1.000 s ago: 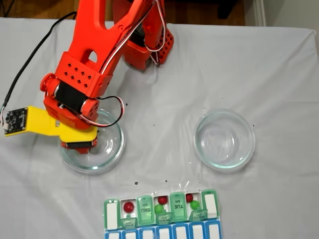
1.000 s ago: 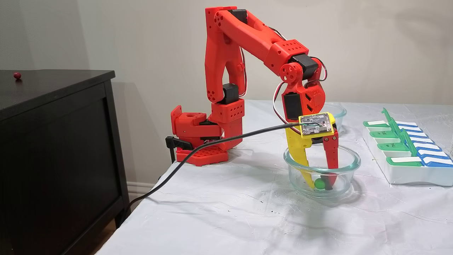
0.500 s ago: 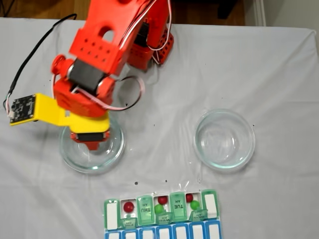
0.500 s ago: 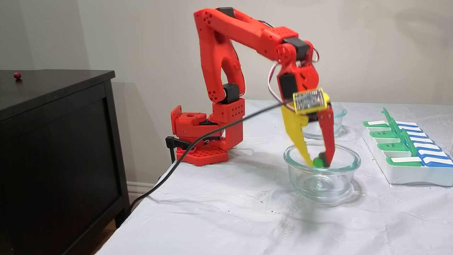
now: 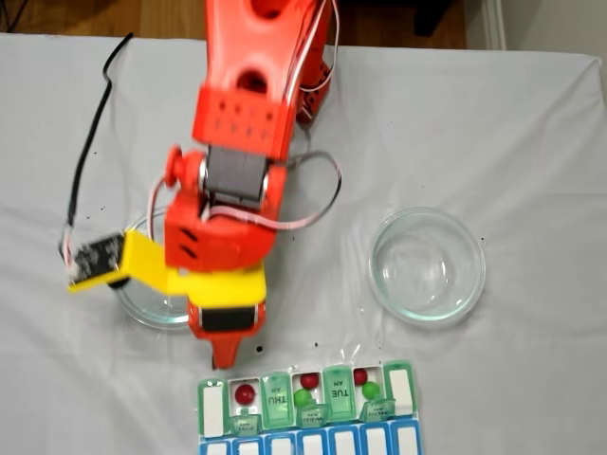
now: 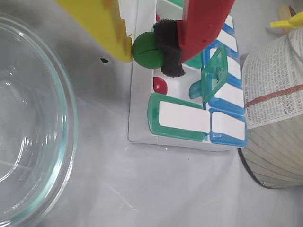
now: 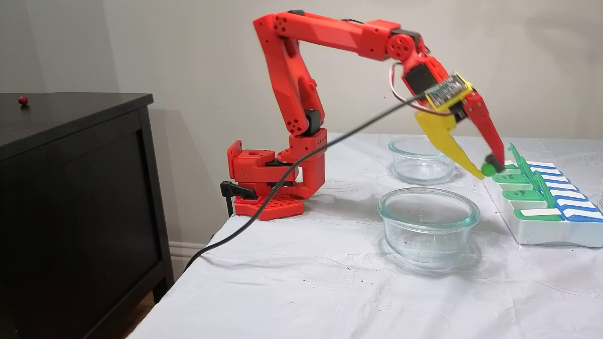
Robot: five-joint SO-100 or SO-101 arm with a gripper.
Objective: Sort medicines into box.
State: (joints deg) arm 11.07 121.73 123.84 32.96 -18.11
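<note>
My gripper (image 7: 488, 168) is shut on a bright green pill (image 7: 489, 166), pinched between the yellow finger and the red finger's black pad. In the wrist view the green pill (image 6: 145, 50) hangs over the near edge of the box (image 6: 179, 118), above a red pill (image 6: 160, 85) in an open compartment. From above, my gripper (image 5: 223, 356) is at the left end of the box (image 5: 211, 409). Its open cells hold red pills (image 5: 246, 391) and green pills (image 5: 303, 398). From the side, the box (image 7: 541, 230) has green lids standing up.
Two clear glass dishes stand on the white cloth: one (image 7: 400, 235) just behind my gripper, another (image 5: 479, 275) to the right from above. A newspaper-wrapped container (image 6: 274, 109) stands beside the box. A lone red pill (image 7: 22, 100) lies on the black cabinet.
My gripper closed on the green pill in the near dish, lifted it out and swung over to the box's edge. That dish now holds nothing.
</note>
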